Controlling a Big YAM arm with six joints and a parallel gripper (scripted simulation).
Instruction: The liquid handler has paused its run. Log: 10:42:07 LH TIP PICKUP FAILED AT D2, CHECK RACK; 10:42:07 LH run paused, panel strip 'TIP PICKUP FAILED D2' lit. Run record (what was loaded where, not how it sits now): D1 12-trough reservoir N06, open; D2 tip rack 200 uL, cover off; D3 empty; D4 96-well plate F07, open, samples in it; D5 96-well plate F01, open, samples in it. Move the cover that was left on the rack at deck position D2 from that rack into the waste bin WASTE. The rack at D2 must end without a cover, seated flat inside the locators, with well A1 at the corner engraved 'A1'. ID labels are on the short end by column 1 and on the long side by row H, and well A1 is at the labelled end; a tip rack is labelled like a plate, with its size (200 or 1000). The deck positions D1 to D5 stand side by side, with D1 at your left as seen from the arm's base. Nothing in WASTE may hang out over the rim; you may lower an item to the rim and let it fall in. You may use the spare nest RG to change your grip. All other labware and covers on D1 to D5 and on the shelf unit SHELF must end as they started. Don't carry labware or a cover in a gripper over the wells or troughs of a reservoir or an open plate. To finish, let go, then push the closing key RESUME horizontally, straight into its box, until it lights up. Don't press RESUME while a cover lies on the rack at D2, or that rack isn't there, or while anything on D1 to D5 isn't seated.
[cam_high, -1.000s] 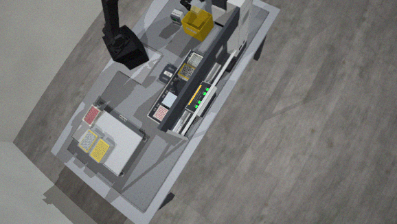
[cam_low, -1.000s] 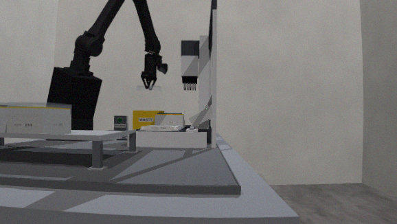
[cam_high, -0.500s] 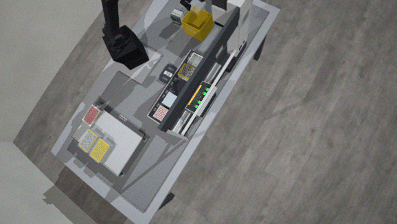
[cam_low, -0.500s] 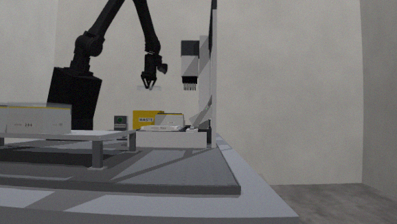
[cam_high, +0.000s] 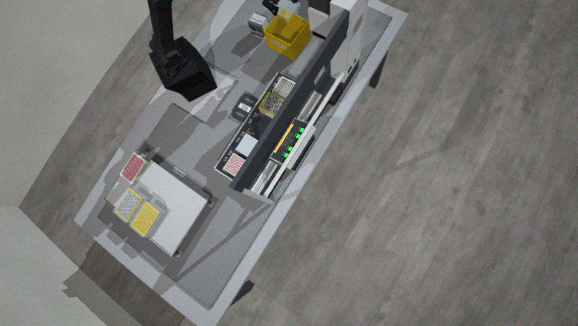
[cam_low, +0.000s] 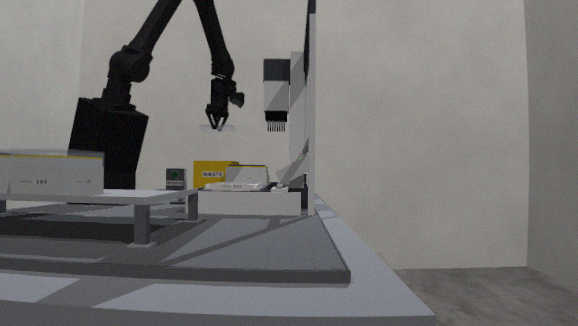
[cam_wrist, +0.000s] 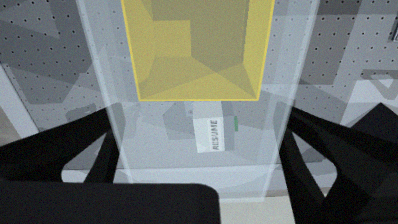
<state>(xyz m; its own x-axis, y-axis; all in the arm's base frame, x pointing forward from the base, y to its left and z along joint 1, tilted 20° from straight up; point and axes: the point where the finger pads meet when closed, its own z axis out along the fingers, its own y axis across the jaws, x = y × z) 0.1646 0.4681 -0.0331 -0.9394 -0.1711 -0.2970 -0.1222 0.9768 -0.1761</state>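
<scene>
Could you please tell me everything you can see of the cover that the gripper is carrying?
The cover is a clear, colourless, plastic-looking lid, so see-through that the yellow waste bin and the RESUME key box show through it. In the wrist view the gripper is shut on it, one black finger against each long side wall. In the exterior view it hangs level, as a pale strip at the fingertips, high above the bin. Only the fingers touch it.
</scene>
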